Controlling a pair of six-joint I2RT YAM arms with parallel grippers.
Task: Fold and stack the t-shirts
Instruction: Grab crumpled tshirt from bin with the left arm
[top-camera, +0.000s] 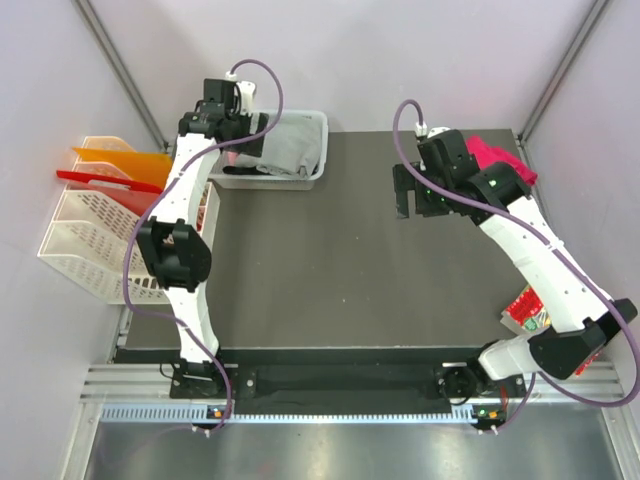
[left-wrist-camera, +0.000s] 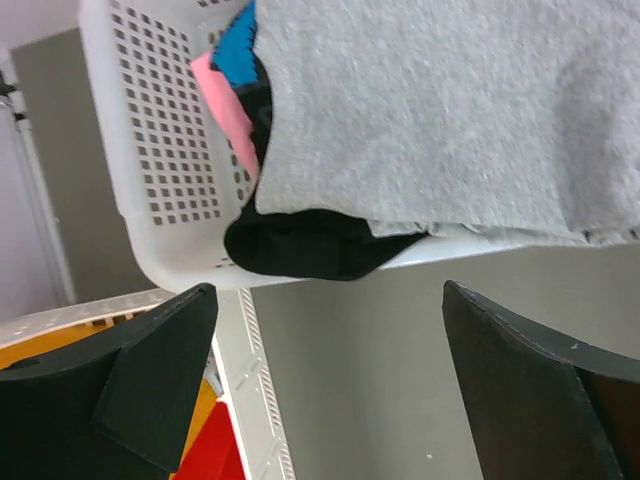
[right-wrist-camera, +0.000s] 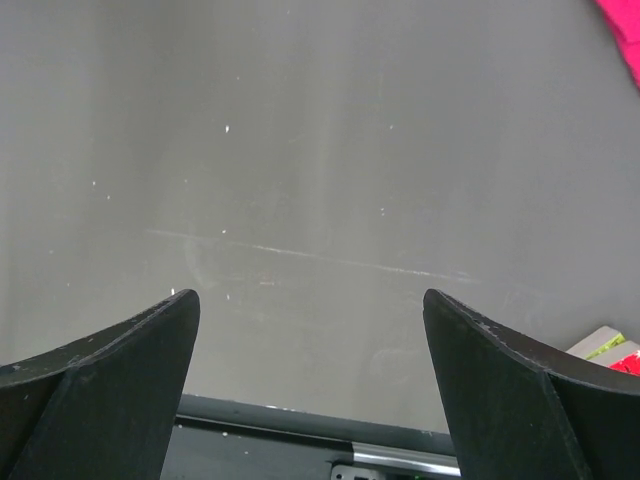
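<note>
A large light grey t-shirt (top-camera: 292, 145) lies in a white bin (top-camera: 318, 165) at the table's back left. In the left wrist view the grey shirt (left-wrist-camera: 450, 110) covers a black shirt (left-wrist-camera: 310, 245) that hangs over the bin's rim (left-wrist-camera: 150, 150), with pink cloth (left-wrist-camera: 230, 100) and a blue patch (left-wrist-camera: 235, 50) beside it. My left gripper (top-camera: 243, 145) (left-wrist-camera: 330, 380) is open and empty, above the bin's left end. A magenta t-shirt (top-camera: 495, 155) (right-wrist-camera: 625, 30) lies bunched at the back right. My right gripper (top-camera: 412, 200) (right-wrist-camera: 310, 380) is open and empty above bare table, left of the magenta shirt.
A white lattice basket (top-camera: 85, 240) with red and orange flat pieces stands at the table's left edge. A red patterned snack packet (top-camera: 525, 308) (right-wrist-camera: 610, 350) lies at the right edge. The dark table top (top-camera: 340, 270) lies between the arms.
</note>
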